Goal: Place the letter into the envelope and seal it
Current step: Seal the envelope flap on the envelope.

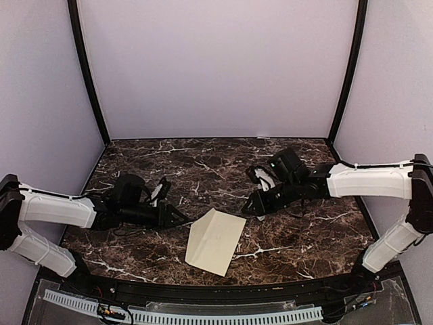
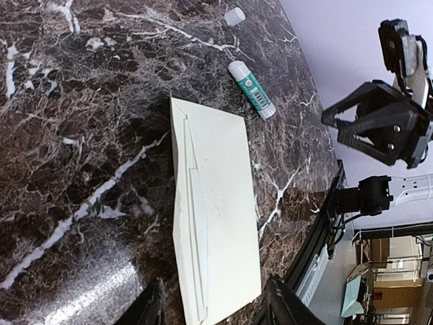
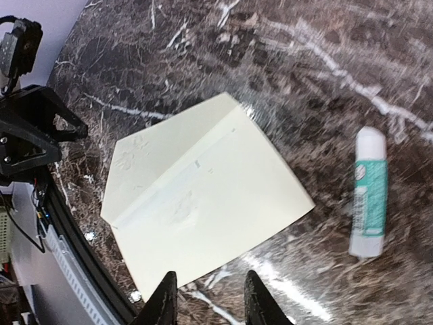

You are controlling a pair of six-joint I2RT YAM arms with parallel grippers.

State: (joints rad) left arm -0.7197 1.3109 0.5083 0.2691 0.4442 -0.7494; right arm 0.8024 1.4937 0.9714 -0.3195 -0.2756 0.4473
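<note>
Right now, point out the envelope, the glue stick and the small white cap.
envelope (image 3: 203,203), right wrist view, middle of its cream face.
glue stick (image 2: 252,88), left wrist view, on its green label.
small white cap (image 2: 235,15), left wrist view, its middle.

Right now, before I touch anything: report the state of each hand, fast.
Left hand: open, nothing gripped; the envelope lies loose in front of it.
Right hand: open, holding nothing.
</note>
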